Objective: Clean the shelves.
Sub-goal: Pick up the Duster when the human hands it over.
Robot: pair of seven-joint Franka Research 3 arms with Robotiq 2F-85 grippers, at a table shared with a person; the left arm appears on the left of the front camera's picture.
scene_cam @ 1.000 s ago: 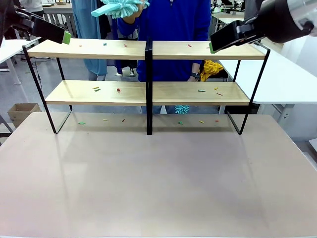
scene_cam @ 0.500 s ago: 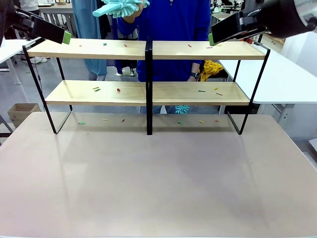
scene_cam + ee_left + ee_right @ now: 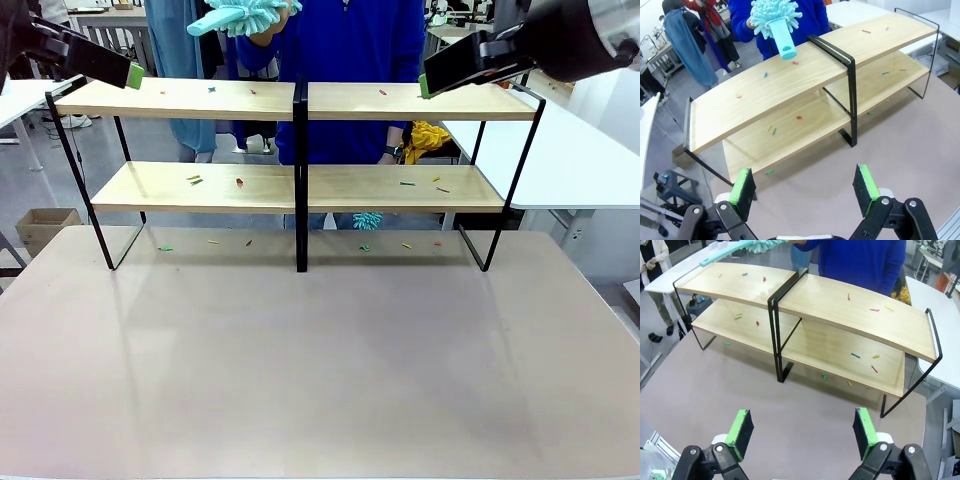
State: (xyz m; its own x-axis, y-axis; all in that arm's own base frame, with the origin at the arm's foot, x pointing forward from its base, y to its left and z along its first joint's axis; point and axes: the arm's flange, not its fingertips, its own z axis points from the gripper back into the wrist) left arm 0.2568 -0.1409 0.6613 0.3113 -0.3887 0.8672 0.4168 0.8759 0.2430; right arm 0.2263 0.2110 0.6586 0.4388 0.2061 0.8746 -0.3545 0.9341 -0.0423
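The shelves [image 3: 300, 100] stand across the far half of the tabletop: light-wood boards on a thin black frame with a central post, strewn with small coloured scraps. They also show in the wrist views [image 3: 790, 85] [image 3: 840, 305]. Behind them a person in blue holds a teal fluffy duster [image 3: 240, 15] [image 3: 777, 22] [image 3: 752, 246] over the top left board. My left gripper [image 3: 805, 189] hovers open above the rack's left end [image 3: 133, 75]. My right gripper [image 3: 801, 432] hangs open above the right end [image 3: 426, 87]. Both hold nothing.
Coloured scraps [image 3: 365, 247] also lie on the brownish tabletop [image 3: 320, 370] under the rack. A white table [image 3: 590, 150] stands at the right and a cardboard box [image 3: 45, 225] on the floor at the left. A yellow cloth [image 3: 428, 138] sits behind the rack.
My right gripper has risen a little at the rack's upper right end. The left gripper, the shelves and the duster stay where they were.
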